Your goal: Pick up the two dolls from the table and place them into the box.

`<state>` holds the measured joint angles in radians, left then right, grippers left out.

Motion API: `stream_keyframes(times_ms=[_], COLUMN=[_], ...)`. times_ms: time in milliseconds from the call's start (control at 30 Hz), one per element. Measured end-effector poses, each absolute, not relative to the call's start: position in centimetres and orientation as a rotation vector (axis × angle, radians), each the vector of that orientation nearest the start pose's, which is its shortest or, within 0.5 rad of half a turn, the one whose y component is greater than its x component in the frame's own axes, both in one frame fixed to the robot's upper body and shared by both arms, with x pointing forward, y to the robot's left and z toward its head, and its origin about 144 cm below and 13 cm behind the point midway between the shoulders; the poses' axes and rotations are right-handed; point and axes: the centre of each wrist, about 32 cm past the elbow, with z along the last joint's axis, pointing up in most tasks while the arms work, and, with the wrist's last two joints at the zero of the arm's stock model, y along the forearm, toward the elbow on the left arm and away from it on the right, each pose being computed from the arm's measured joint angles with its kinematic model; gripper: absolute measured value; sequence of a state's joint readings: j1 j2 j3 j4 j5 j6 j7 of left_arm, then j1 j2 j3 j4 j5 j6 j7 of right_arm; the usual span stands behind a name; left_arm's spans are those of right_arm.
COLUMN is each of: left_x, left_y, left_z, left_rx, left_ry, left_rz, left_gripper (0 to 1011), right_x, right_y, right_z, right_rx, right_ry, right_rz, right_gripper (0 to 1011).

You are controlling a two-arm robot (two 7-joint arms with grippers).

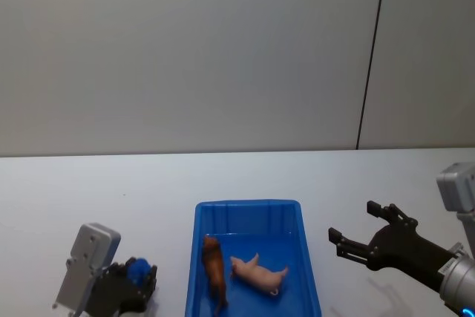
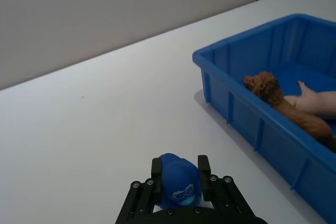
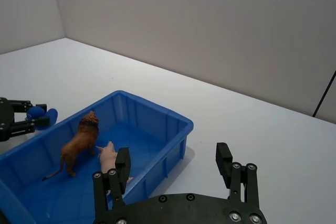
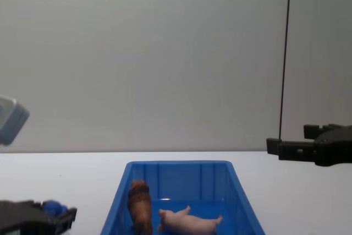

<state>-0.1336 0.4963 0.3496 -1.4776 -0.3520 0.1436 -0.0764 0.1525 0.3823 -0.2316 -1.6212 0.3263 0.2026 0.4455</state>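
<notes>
The brown lion and the pale pink pig both lie inside the blue box on the white table. Left of the box, my left gripper is shut on a small blue rounded toy. My right gripper hangs open to the right of the box, above the table, with nothing between its fingers.
A grey wall with a dark vertical seam stands behind the table. White tabletop stretches beyond the box and to both sides of it.
</notes>
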Motion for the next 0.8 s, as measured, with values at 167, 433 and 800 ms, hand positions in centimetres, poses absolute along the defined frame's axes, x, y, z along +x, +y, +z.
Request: stream_keyframes(times_ms=[167, 433, 800], left_x=[48.5, 49.4, 51.2], left_y=[28.2, 26.9, 23.0], left_z=[115.6, 118.0, 119.8], left_rx=[0.305, 0.253, 0.165], left_ry=[-0.01, -0.098, -0.171], left_rz=[1.222, 1.184, 1.062], left_gripper=[365, 313, 332], right_x=[49.1, 49.1, 49.1], right_y=[-26.3, -26.3, -26.3], right_z=[120.0, 120.0, 120.0], right_rx=[-0.125, -0.125, -0.125], right_ry=[0.023, 0.023, 0.023], right_rz=[-0.902, -0.902, -0.902], right_gripper=[1001, 1001, 1001])
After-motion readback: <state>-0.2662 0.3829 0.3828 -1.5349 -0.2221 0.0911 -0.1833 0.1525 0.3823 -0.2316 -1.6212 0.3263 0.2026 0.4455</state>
